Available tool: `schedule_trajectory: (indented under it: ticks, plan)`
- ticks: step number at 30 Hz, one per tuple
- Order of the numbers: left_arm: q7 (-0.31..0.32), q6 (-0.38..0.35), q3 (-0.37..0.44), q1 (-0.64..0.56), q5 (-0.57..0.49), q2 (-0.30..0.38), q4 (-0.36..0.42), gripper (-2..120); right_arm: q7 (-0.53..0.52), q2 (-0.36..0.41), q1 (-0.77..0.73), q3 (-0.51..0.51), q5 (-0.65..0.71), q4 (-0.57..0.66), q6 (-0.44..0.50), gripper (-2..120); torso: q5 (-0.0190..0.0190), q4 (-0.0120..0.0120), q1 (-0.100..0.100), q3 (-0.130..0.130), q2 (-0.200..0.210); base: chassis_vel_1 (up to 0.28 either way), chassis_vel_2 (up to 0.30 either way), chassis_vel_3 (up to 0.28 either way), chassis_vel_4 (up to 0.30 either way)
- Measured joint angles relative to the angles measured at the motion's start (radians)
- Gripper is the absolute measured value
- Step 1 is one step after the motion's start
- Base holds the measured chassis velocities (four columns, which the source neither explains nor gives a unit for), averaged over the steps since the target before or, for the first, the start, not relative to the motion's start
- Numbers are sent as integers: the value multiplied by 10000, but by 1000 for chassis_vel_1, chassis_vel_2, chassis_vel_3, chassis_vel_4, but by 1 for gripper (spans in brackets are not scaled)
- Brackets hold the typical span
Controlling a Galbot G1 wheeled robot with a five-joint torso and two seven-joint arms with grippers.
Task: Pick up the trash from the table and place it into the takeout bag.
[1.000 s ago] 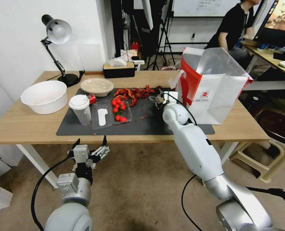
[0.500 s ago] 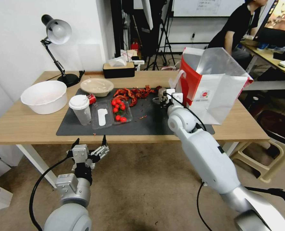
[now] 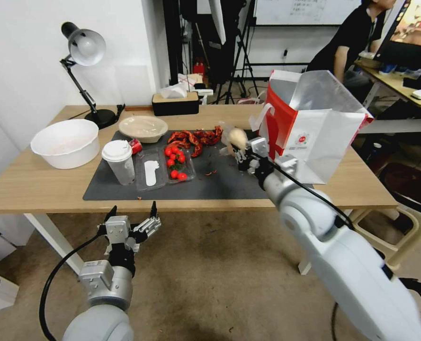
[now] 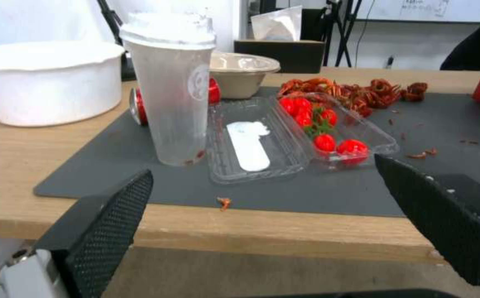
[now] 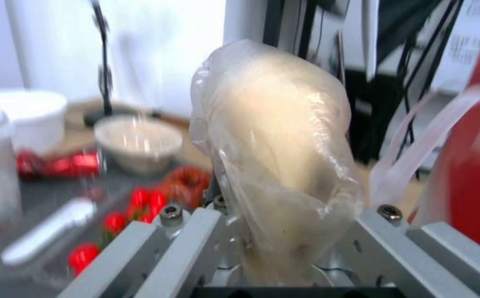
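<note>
1. The right gripper (image 3: pixel 242 154) is raised over the dark mat (image 3: pixel 229 182), just left of the takeout bag (image 3: pixel 314 137), its fingers pinching the knotted clear bag with beige lump (image 3: pixel 237 137) at the lower end, the lump standing up above the jaws
2. That bag looks light and soft; the thin film is slippery and should sag or swing, so a hold low on the gathered plastic seems safer than squeezing the lump
3. The left gripper (image 3: pixel 132 220) hangs in front of the near table (image 3: pixel 40 187) edge, fingers spread, holding nothing
4. The clear cup with white lid (image 3: pixel 119 161) stands on the mat's left part: stiff but thin-walled, probably light, best taken around its middle
5. The shallow beige bowl (image 3: pixel 143 128) sits at the mat's far edge, rigid and light; its rim offers the grip
</note>
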State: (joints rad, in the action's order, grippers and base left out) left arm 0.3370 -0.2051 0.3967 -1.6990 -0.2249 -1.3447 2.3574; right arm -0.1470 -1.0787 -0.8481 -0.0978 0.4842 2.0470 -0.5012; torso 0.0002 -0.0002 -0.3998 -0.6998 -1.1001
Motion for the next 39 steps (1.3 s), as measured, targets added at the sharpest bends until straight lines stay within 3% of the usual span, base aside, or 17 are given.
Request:
schedule_trajectory:
  ticks: [4,5,6,9,14,17,26,28,31,34,36,39]
  plan:
    - [-7,0,-82,73,29,-107,-95,100,492,511,-449,-790,302,744,1181,8,1,1,-1,-1,0,0,0,0,0]
    - [-8,0,-99,110,34,-113,-126,100,5,621,-443,-1119,633,1024,2004,8,-3,0,0,-1,0,0,0,0,0]
    - [-8,0,-99,110,34,-113,-126,100,5,621,-443,-1119,633,1024,2004,8,-3,0,0,-1,0,0,0,0,0]
    - [54,2,-82,209,13,-38,-213,100,-1417,681,511,-1569,1579,724,3649,8,1,2,-2,-2,1,0,0,0,0]
    - [91,9,-89,166,17,-45,-233,100,-2360,968,1184,-1828,1828,413,3306,8,0,3,-2,-2,1,0,0,0,0]
    - [105,60,-91,179,-22,-49,-305,100,-2971,1300,1738,-1952,1979,-16,2468,8,-1,2,-2,-2,1,0,0,0,0]
    - [79,81,-137,200,-250,-25,-269,100,-3109,1719,2200,-2109,2409,-847,1069,9,-1,2,-2,-2,1,0,0,0,0]
    - [79,103,-179,166,-261,-3,-230,100,-3045,1789,2148,-2212,2394,-1070,605,22,0,2,-3,-2,1,0,0,0,0]
    - [87,133,-204,154,-256,-14,-230,100,-3055,1822,2098,-2247,2311,-1089,423,30,0,1,-3,-2,1,0,0,0,0]
    - [87,134,-206,154,-256,-15,-230,100,-3056,1824,2097,-2247,2305,-1089,415,30,0,1,-3,-2,1,0,0,0,0]
    - [90,138,-211,154,-256,-19,-229,100,-3074,1840,2095,-2248,2283,-1087,346,45,-2,1,-3,-2,1,0,0,0,0]
    - [93,141,-213,153,-256,-21,-228,100,-3083,1848,2095,-2249,2277,-1084,314,50,-3,1,-2,-2,1,0,0,0,0]
